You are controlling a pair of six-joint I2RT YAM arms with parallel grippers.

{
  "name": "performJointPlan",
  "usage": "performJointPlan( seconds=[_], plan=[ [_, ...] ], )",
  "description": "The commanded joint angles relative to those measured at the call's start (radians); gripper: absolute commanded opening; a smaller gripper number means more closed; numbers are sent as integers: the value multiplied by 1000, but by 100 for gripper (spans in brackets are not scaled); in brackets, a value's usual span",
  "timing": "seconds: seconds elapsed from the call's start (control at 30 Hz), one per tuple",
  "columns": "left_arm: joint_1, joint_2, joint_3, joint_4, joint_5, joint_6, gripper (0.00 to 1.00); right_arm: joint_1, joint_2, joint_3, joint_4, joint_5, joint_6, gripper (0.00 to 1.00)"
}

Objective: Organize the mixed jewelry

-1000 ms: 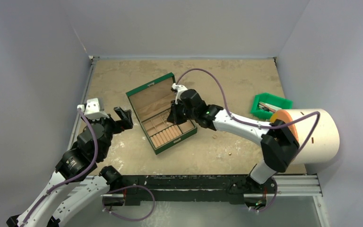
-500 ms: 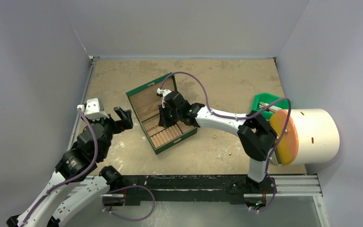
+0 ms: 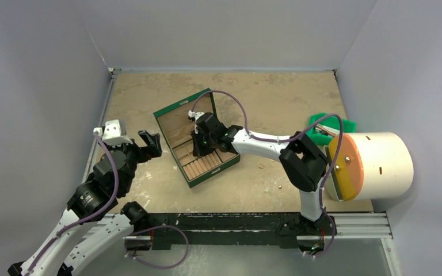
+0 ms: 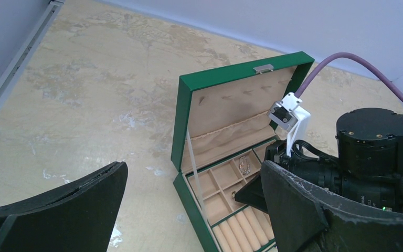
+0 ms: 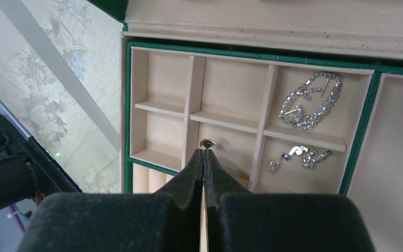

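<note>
The green box (image 3: 175, 107) stands open in the middle of the table, with tan compartments. My right gripper (image 5: 204, 153) is shut on a small metal piece (image 5: 207, 143) and holds it over a middle compartment; it also shows in the top view (image 3: 199, 147). Two silver chain pieces (image 5: 310, 101) (image 5: 299, 156) lie in compartments to its right. In the left wrist view the box (image 4: 181, 122) shows a chain (image 4: 245, 166) and the held piece (image 4: 234, 194). My left gripper (image 3: 149, 144) is open and empty, left of the box. Two tiny pieces (image 3: 261, 167) (image 3: 280, 187) lie on the table.
A green bin (image 3: 329, 127) sits at the right edge. A big white cylinder with an orange face (image 3: 374, 165) lies at the front right. Grey walls close in the table on three sides. The box lid (image 4: 241, 105) stands upright behind the compartments.
My right gripper has moved down and slightly left over the middle compartments, still shut. The left arm has not moved.
</note>
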Motion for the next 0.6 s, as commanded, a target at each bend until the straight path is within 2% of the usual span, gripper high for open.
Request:
performJointPlan(
  seconds=[0.0, 0.07, 0.3, 0.57],
  plan=[
    [6, -9, 34, 33, 5, 4, 99, 7, 5, 56, 4, 3, 1, 0],
    [5, -10, 34, 32, 3, 2, 98, 6, 9, 61, 3, 5, 3, 0],
    [5, -8, 34, 32, 2, 2, 99, 7, -11, 55, 3, 15, 12, 13],
    [5, -6, 34, 31, 2, 3, 99, 8, -132, -20, 0, 91, 19, 19]
  ],
)
